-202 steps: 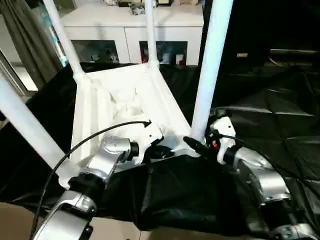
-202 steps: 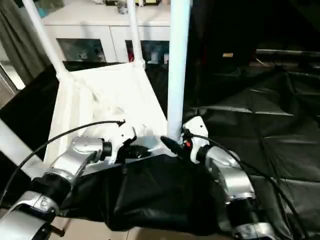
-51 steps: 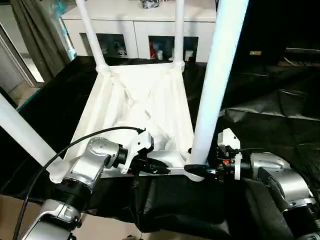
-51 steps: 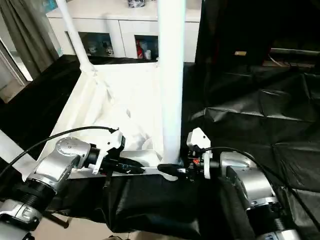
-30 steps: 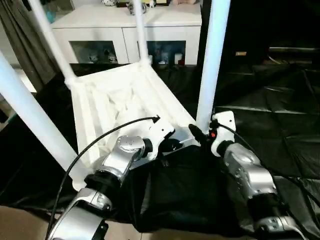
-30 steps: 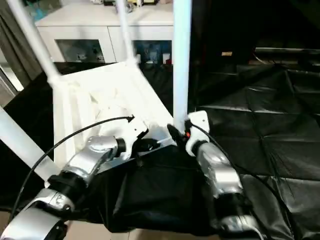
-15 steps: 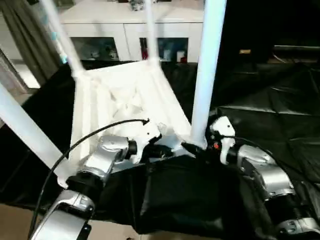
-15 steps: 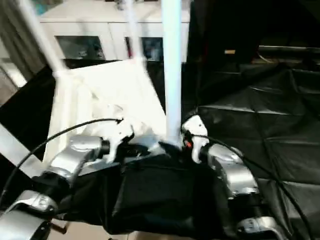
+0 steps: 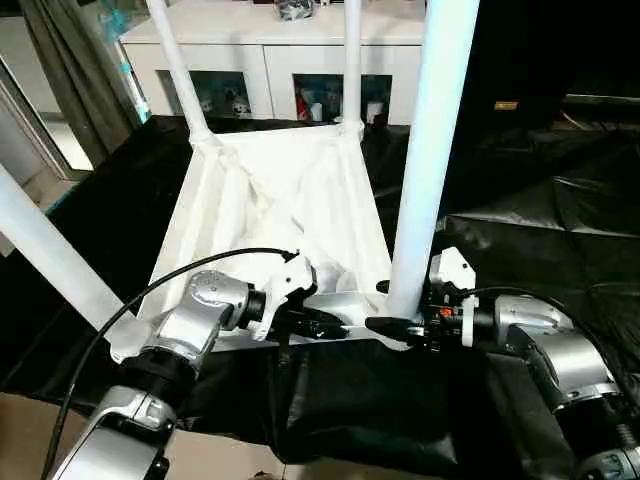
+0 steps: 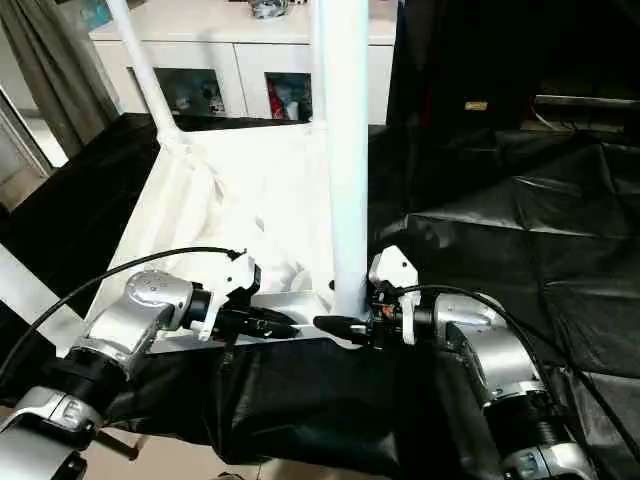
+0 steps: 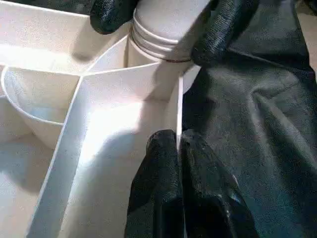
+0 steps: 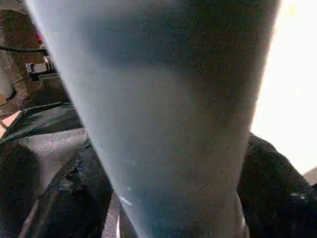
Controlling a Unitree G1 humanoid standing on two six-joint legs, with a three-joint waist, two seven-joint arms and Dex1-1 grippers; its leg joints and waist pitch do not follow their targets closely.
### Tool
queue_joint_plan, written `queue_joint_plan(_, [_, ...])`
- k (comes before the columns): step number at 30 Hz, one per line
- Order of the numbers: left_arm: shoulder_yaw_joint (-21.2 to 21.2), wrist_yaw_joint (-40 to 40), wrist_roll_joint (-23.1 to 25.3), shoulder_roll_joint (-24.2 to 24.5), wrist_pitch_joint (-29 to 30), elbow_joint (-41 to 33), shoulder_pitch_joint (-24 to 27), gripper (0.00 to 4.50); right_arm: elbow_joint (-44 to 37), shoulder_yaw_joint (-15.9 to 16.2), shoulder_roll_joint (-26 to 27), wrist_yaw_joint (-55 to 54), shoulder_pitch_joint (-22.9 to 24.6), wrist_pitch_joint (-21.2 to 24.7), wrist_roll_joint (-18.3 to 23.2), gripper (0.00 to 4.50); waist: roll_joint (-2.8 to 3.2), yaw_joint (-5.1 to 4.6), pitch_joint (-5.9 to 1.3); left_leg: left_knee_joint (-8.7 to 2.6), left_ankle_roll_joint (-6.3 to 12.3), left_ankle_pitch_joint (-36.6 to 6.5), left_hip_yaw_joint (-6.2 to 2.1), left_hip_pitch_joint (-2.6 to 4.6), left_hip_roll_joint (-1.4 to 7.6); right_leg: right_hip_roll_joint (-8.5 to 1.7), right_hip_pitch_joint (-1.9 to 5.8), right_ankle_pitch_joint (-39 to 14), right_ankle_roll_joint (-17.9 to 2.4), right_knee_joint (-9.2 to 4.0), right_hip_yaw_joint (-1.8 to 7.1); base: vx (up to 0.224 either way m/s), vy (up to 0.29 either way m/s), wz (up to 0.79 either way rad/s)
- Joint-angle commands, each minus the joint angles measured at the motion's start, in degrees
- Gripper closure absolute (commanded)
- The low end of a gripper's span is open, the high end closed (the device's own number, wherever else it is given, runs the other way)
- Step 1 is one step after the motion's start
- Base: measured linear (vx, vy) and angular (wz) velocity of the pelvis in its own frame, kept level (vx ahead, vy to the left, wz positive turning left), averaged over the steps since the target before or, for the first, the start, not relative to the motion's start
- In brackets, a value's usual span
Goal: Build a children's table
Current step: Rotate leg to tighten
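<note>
On the big table draped in black cloth (image 9: 540,230), the children's table (image 9: 285,200) lies upside down, its ribbed underside facing up and its four white legs rising from the corner sockets. Two far legs stand toward the white cabinet (image 9: 270,60) with glass doors at the back of the room; a third leg (image 9: 45,255) slants up at the near left, and the thickest-looking one, the near right leg (image 9: 432,150), climbs straight out of the top of the head view. At the near edge of the upturned top, the left gripper (image 9: 322,322) is pinched tight on the thin white rim wall, one black finger (image 11: 158,173) on each side of it, as the left wrist view shows plainly. Just to its right, the right gripper (image 9: 392,318) reaches in level from the right and wraps the base of the near right leg where it enters its socket, its fingers (image 11: 225,29) pressed on either side of the tube. Both silver forearms come in low from the near side, a black cable (image 9: 150,290) arching over the left one. Grey curtains (image 9: 75,70) hang at the far left.
</note>
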Motion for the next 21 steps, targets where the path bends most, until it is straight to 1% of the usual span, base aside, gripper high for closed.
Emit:
queue_joint_plan(1, [1.0,-2.0,-4.2,-0.4,-0.3,-2.6,-0.1,4.50,-1.5,0.7,0.0,0.8,0.4,0.7,1.2,1.64,-1.52,-0.21,-3.48,-3.63,4.84,-12.0,-1.22,1.18,3.10,-3.01,2.28,-12.8,-13.4,-4.07,1.78,0.000,0.000,0.00])
queue_joint_plan(3, [1.3,-0.8,-3.7,-0.6,-0.5,-2.5,-0.1,4.50,-1.4,0.3,0.4,-0.2,0.6,0.8,1.3,1.77,-1.20,0.04,-3.50,-3.64,4.97,-11.8,-1.28,1.20,3.14,-3.00,2.25,-12.4,-13.5,-4.02,1.71,0.000,0.000,0.00])
queue_joint_plan(4, [1.5,0.5,-3.2,-1.0,-1.0,-2.1,-0.2,4.50,-1.2,-0.1,0.9,-1.3,0.7,1.0,1.1,1.80,-1.31,-0.01,-3.49,-3.62,4.96,-11.9,-1.23,1.19,3.12,-2.97,2.25,-12.4,-13.5,-4.09,1.71,0.000,0.000,0.00])
queue_joint_plan(5, [2.1,3.2,-2.4,-1.8,-1.7,-0.8,-0.9,4.50,-0.1,-0.6,2.0,-4.5,0.6,1.0,0.2,1.80,-1.24,0.00,-3.49,-3.65,4.59,-12.0,-1.30,1.16,3.13,-3.01,2.20,-12.4,-13.5,-4.03,1.74,0.000,0.000,0.00])
queue_joint_plan(6, [2.5,5.1,-1.9,-2.3,-2.2,0.1,-1.3,4.50,0.6,-1.1,2.7,-6.7,0.5,1.1,-0.5,1.85,-1.31,-0.17,-3.44,-3.70,4.15,-12.6,-1.32,1.12,3.00,-2.98,2.18,-13.0,-13.3,-4.15,1.71,0.000,0.000,0.00])
queue_joint_plan(7, [2.9,8.1,-1.0,-3.1,-2.6,1.5,-2.1,4.50,2.2,-1.6,3.8,-10.4,0.3,0.7,-1.9,1.90,-1.04,-0.20,-3.41,-3.76,3.81,-13.1,-1.36,1.21,2.96,-3.00,2.17,-13.8,-13.1,-4.23,1.67,0.000,0.000,0.00])
queue_joint_plan(8, [3.4,11.7,-0.1,-4.2,-2.9,3.1,-3.1,4.50,4.2,-2.2,5.3,-15.2,0.0,0.3,-3.6,1.90,-0.97,-0.45,-3.35,-3.83,2.94,-13.9,-1.41,1.15,2.89,-2.99,2.01,-15.1,-12.7,-4.35,1.69,0.000,0.000,0.00])
queue_joint_plan(9, [3.9,14.3,0.3,-5.1,-2.9,4.2,-3.9,4.50,5.6,-2.7,6.3,-18.6,-0.2,0.0,-4.7,1.91,-1.15,-0.67,-3.29,-3.95,2.13,-15.0,-1.47,1.28,2.70,-3.07,2.15,-16.7,-12.1,-4.62,1.68,0.000,0.000,0.00])
queue_joint_plan(10, [5.0,19.8,0.9,-7.3,-3.1,6.2,-5.4,4.50,7.8,-3.6,8.8,-24.7,-0.4,0.2,-5.9,1.92,-0.55,-1.01,-3.25,-4.09,1.31,-15.3,-1.62,1.24,2.69,-3.10,2.14,-17.4,-11.8,-4.60,1.68,0.000,0.000,0.00])
queue_joint_plan(11, [5.0,20.5,1.0,-7.8,-3.0,6.5,-5.7,4.50,8.1,-3.7,9.3,-25.8,-0.5,0.3,-6.0,1.92,-0.82,-1.36,-3.11,-4.18,1.06,-16.3,-1.50,1.38,2.64,-2.88,1.94,-18.1,-11.6,-4.98,1.63,0.000,0.000,0.00])
queue_joint_plan(12, [5.2,22.7,1.2,-9.1,-2.8,7.1,-6.3,4.50,9.0,-4.1,10.8,-29.0,-0.7,0.4,-6.3,1.92,-1.02,-1.75,-3.14,-4.18,0.57,-17.6,-1.64,1.49,2.45,-2.92,2.13,-19.4,-11.2,-5.08,1.59,0.000,0.000,0.00])
queue_joint_plan(13, [5.3,24.4,1.5,-10.1,-2.7,7.6,-6.7,4.50,9.5,-4.3,12.0,-31.3,-0.9,0.5,-6.6,1.92,-0.64,-1.89,-3.18,-4.20,0.56,-17.7,-1.72,1.44,2.42,-2.97,2.15,-19.7,-11.1,-5.01,1.62,0.000,0.000,0.00])
queue_joint_plan(14, [5.3,25.8,1.6,-11.0,-2.6,7.9,-7.1,4.50,9.9,-4.5,13.1,-33.3,-1.1,0.8,-6.7,1.92,-0.64,-2.13,-3.20,-4.22,0.76,-17.8,-1.68,1.49,2.50,-2.92,2.11,-19.4,-10.8,-5.25,1.67,0.000,0.000,0.00])
queue_joint_plan(15, [5.5,28.3,1.8,-12.4,-2.4,8.3,-7.5,4.50,10.4,-4.8,14.8,-36.4,-1.6,1.1,-6.8,1.93,-0.72,-2.15,-3.31,-4.13,0.94,-17.4,-1.69,1.46,2.45,-2.94,2.20,-18.7,-10.8,-5.14,1.69,0.000,0.000,0.00])
queue_joint_plan(16, [5.7,30.4,2.1,-13.3,-2.4,8.7,-7.8,4.50,11.1,-4.9,15.9,-38.4,-2.0,1.1,-7.0,1.93,-0.57,-2.22,-3.33,-4.06,1.50,-16.4,-1.60,1.25,2.38,-2.89,2.23,-17.5,-10.9,-5.14,1.73,0.000,0.000,0.00])
queue_joint_plan(17, [5.7,31.1,2.2,-13.6,-2.5,8.9,-7.9,4.50,11.3,-4.9,16.2,-39.2,-2.2,1.1,-7.2,1.93,-0.60,-2.35,-3.40,-4.00,1.98,-15.7,-1.57,1.17,2.31,-2.82,2.27,-16.7,-11.0,-5.06,1.65,0.000,0.000,0.00])
queue_joint_plan(18, [5.8,33.7,2.3,-15.1,-2.5,9.6,-8.4,4.50,12.6,-4.1,18.1,-42.0,-3.1,0.9,-8.6,1.93,-0.62,-2.38,-3.47,-3.88,2.54,-15.1,-1.53,1.13,2.21,-2.87,2.32,-16.7,-11.0,-5.09,1.60,0.000,0.000,0.00])
queue_joint_plan(19, [5.8,33.7,2.3,-15.1,-2.5,9.6,-8.4,4.50,12.6,-4.1,18.1,-42.0,-3.1,0.9,-8.6,1.93,-0.57,-2.47,-3.46,-3.83,2.68,-14.9,-1.53,1.02,2.16,-2.94,2.31,-16.9,-11.0,-5.10,1.59,0.000,0.000,0.00])
queue_joint_plan(20, [5.8,34.5,2.2,-15.9,-3.1,10.5,-8.7,4.50,13.0,-3.2,19.6,-41.2,-3.6,0.3,-8.9,1.93,-0.50,-2.47,-3.54,-3.75,3.09,-14.6,-1.51,1.06,2.14,-2.99,2.35,-17.6,-10.6,-5.23,1.53,0.000,0.000,0.00])
queue_joint_plan(21, [5.9,34.5,2.3,-16.1,-3.4,11.0,-9.0,4.50,12.9,-3.1,20.2,-40.3,-3.7,0.0,-8.5,1.93,-0.44,-2.54,-3.50,-3.77,3.64,-14.7,-1.53,0.94,2.13,-2.98,2.39,-18.2,-10.4,-5.31,1.52,0.000,0.000,0.00])
